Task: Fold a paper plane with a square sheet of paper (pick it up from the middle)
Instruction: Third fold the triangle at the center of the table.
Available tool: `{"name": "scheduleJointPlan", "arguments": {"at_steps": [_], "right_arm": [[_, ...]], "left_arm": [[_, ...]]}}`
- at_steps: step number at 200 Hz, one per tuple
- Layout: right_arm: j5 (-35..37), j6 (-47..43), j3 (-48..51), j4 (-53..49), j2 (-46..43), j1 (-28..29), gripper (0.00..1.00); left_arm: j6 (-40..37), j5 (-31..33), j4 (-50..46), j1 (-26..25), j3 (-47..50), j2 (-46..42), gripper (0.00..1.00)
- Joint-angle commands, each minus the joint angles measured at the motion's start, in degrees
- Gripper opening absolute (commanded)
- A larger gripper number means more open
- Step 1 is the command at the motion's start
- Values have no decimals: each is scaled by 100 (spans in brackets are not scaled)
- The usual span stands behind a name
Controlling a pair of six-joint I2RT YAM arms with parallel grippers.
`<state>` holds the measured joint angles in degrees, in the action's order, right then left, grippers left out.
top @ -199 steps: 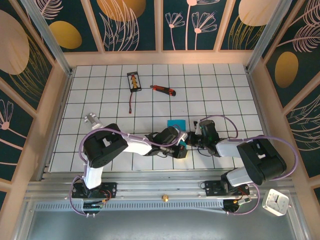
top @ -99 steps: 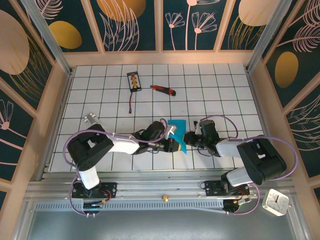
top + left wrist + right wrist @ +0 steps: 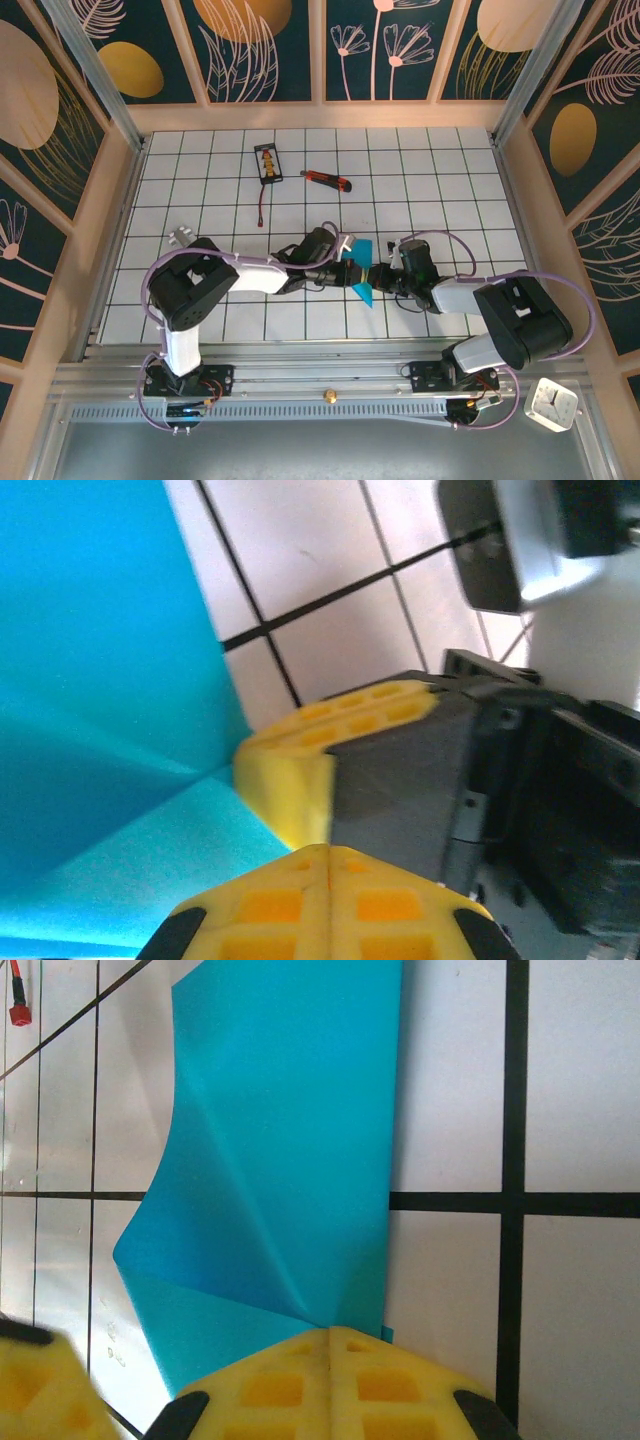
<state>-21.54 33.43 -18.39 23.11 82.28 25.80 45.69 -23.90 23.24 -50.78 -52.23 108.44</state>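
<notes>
Just below centre of the top view, the thin, creased cyan-blue square sheet of paper [image 3: 362, 270] runs top-to-bottom over the white gridded bench [image 3: 200, 180], pinched by the right pincer, not the left pincer [image 3: 327, 854] (both clamped tight, equally near).

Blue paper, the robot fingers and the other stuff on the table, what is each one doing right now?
square sheet of paper: creased and bent, pinched at one end, not a plane yet.
left fingers: shut, clear of the paper.
right fingers: shut on the paper.
utility knife: lying flat at the far side, untouched; blade too small to tell.
black card: lying flat, untouched.
</notes>
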Motion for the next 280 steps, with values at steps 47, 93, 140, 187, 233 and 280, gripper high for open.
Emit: {"name": "scheduleJointPlan", "arguments": {"at_steps": [47, 93, 140, 187, 233, 280], "right_arm": [[273, -12, 90, -554, 358, -5, 0], [275, -12, 98, -555, 355, 0, 0], [264, -16, 73, -571, 381, -4, 0], [282, -20, 77, -572, 384, 3, 0], [263, -25, 63, -571, 423, 3, 0], [238, -60, 12, -597, 343, -3, 0]], "left_arm": [[-311, 89, -390, 69, -314, 323, 0], [-503, 215, -834, 78, -532, 388, 0], [-779, 464, -1420, 92, -664, 377, 0], [-942, 524, -1708, 92, -571, 362, 0], [-1036, 560, -1771, 92, -538, 423, 0], [-1123, 693, -1857, 89, -535, 478, 0]]}}
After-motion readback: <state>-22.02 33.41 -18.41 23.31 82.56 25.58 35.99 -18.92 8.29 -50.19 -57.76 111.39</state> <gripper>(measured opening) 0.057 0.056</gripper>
